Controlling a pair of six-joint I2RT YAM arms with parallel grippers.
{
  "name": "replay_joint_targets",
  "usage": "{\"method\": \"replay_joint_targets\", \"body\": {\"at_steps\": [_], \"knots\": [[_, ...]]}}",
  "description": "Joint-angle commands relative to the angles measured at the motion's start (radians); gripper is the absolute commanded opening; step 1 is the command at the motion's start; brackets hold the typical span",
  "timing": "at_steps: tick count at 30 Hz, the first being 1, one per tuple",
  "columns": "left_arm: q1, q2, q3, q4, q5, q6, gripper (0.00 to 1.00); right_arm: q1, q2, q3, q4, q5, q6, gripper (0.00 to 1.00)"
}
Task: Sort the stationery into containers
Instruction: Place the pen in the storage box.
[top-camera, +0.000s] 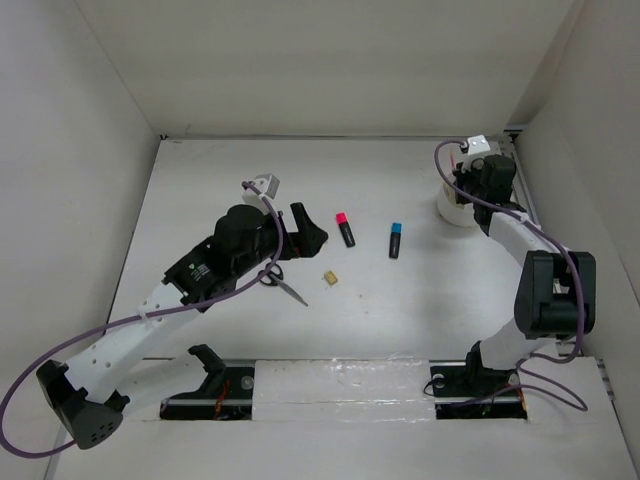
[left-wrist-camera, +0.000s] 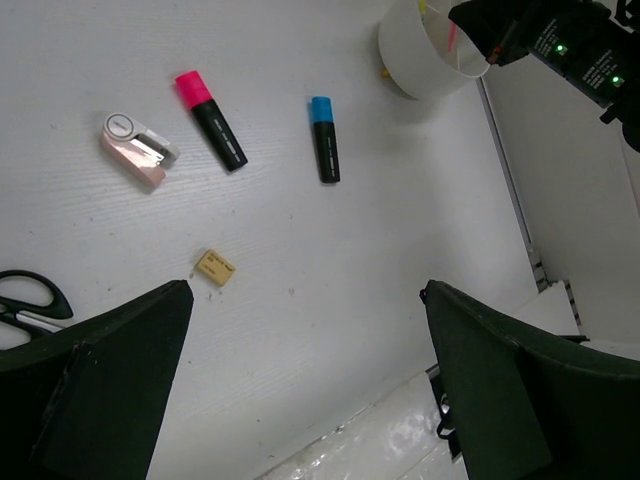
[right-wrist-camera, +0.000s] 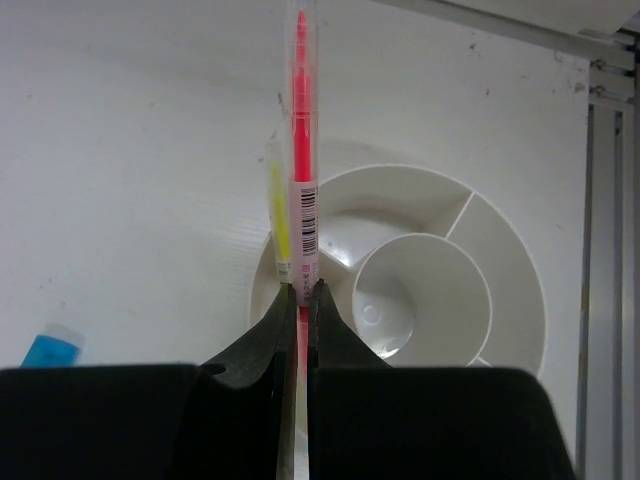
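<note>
Right claw pinches the pink pen over the white container; left claw hangs wide above loose stationery.

From the left: the scissors (left-wrist-camera: 30, 296), pinkish stapler (left-wrist-camera: 138, 153), tan piece (left-wrist-camera: 215, 267), pink-capped marker (left-wrist-camera: 211, 120) and blue-capped marker (left-wrist-camera: 324, 137) lie apart on the table (left-wrist-camera: 330, 300), ahead of the left gripper (left-wrist-camera: 300, 380), its jaws spread and empty. The round white container (right-wrist-camera: 500, 250) has a central cup and divided outer sections; the yellow pen (right-wrist-camera: 281, 215) leans at its left rim. The right gripper (right-wrist-camera: 301, 300) clamps the pink pen (right-wrist-camera: 302, 120), just beside the yellow one.
</note>
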Motion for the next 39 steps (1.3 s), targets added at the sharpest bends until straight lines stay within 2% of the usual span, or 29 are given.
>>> {"method": "replay_joint_targets", "body": {"at_steps": [1,9,11,15,18,23,28,30,31,32,33,34,35,36,39], "knots": [[-0.003,-0.024,-0.005,0.043,0.017,0.015,1.00,-0.004,0.009,-0.025,0.064,-0.024,0.014,0.00],[-0.003,-0.033,-0.005,0.053,0.037,0.025,1.00,0.006,-0.003,-0.065,0.095,0.008,0.044,0.00],[-0.003,-0.024,-0.005,0.053,0.037,0.025,1.00,0.006,-0.012,-0.065,0.095,0.008,0.053,0.05],[-0.003,-0.024,-0.005,0.053,0.037,0.025,1.00,0.006,-0.012,-0.065,0.095,0.008,0.053,0.25],[-0.003,-0.024,-0.005,0.053,0.037,0.025,1.00,0.006,-0.012,-0.065,0.095,0.008,0.063,0.37],[-0.003,-0.024,-0.005,0.043,0.026,0.025,1.00,0.015,-0.057,-0.065,0.095,0.008,0.073,0.38],[-0.003,-0.014,-0.005,0.043,0.006,0.014,1.00,0.081,-0.141,-0.065,0.095,0.017,0.098,0.42],[-0.003,0.009,-0.005,0.043,-0.048,-0.004,1.00,0.111,-0.201,-0.074,0.095,0.043,0.112,0.55],[-0.003,0.009,-0.005,0.034,-0.070,-0.017,1.00,0.154,-0.224,-0.074,0.085,0.092,0.127,0.67],[-0.003,0.025,-0.005,0.021,-0.092,-0.029,1.00,0.180,-0.248,-0.085,0.085,0.129,0.139,0.91],[-0.003,0.036,-0.005,0.011,-0.110,-0.056,1.00,0.209,-0.297,-0.097,0.085,0.167,0.165,1.00],[0.025,0.059,-0.005,0.011,-0.125,-0.070,1.00,0.242,-0.319,-0.097,0.061,0.214,0.181,1.00],[0.042,0.070,-0.005,-0.002,-0.135,-0.083,1.00,0.318,-0.339,-0.097,0.049,0.387,0.203,1.00],[0.042,0.082,-0.005,-0.019,-0.150,-0.098,1.00,0.354,-0.372,-0.088,0.032,0.476,0.236,1.00],[0.042,0.122,0.015,-0.067,-0.254,-0.156,1.00,0.449,-0.425,-0.068,-0.069,0.614,0.323,1.00]]}}
